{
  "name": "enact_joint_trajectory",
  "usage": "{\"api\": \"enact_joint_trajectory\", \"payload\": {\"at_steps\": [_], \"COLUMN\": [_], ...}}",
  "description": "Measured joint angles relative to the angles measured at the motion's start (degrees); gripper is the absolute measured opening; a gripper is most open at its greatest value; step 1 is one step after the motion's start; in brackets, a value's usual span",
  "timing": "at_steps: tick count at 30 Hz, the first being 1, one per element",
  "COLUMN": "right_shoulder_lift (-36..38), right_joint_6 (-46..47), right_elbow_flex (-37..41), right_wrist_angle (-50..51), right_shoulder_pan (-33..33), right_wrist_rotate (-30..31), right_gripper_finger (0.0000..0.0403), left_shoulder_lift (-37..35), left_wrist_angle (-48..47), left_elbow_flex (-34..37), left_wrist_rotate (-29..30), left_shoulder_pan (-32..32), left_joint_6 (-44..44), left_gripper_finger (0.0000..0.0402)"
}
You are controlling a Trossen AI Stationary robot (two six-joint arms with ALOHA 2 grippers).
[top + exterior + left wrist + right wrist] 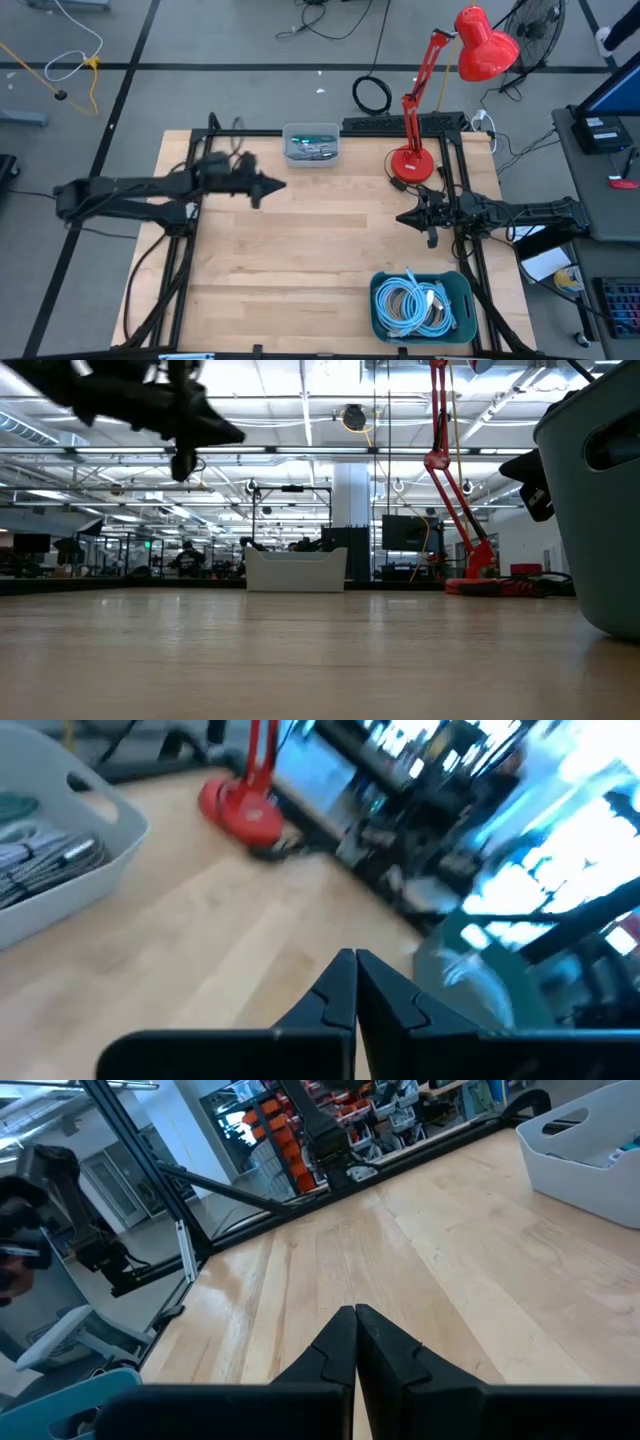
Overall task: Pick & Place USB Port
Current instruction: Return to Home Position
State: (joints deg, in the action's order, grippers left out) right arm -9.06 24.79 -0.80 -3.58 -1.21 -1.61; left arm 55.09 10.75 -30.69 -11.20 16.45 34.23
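The left gripper [278,186] is held above the table's [300,250] left half, pointing inward, fingers [335,995] pressed together on nothing. The right gripper [402,216] is parked at the right edge, likewise closed and empty. Bare wood lies between the two. The gray bin [311,132] sits at the far edge, mid-table, with dark cables [312,150] inside. The blue bin [460,290] stands at the near edge, right side, filled with coiled pale cables [412,305]. A red lamp [412,163] occupies the far right corner. Any lettering is too small to read.

Bright ceiling lights [300,385] leave soft glare on the table [240,1275].
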Motion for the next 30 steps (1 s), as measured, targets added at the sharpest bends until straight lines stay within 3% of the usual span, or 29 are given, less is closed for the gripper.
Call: {"api": "enact_joint_trajectory", "payload": {"at_steps": [4, 8, 17, 26, 30], "right_shoulder_lift": [0.00, -0.02, -0.02, -0.02, -0.02], "right_joint_6": [0.01, 0.01, 0.01, 0.01, 0.01], "right_elbow_flex": [0.00, 0.00, 0.00, 0.00, 0.00], "right_wrist_angle": [-0.01, 0.01, -0.02, -0.02, -0.03], "right_shoulder_pan": [-0.01, 0.00, 0.00, -0.02, 0.00], "right_wrist_rotate": [0.00, 0.00, 0.02, 0.02, 0.02], "right_gripper_finger": [0.0000, 0.0000, 0.0000, 0.0000, 0.0000], "left_shoulder_lift": [-8.68, -14.01, -18.58, -25.99, -29.50], "left_wrist_angle": [9.55, 10.39, 8.48, 12.33, 10.33], "left_elbow_flex": [10.12, 15.47, 22.30, 29.90, 29.85], "left_wrist_rotate": [3.63, 5.16, 10.96, 13.29, 13.20], "left_shoulder_pan": [-1.29, -4.59, -12.04, -14.34, -14.32], "left_joint_6": [3.92, 3.98, 1.65, 1.00, -2.85], "left_gripper_finger": [0.0004, 0.0002, 0.0001, 0.0001, 0.0001]}}
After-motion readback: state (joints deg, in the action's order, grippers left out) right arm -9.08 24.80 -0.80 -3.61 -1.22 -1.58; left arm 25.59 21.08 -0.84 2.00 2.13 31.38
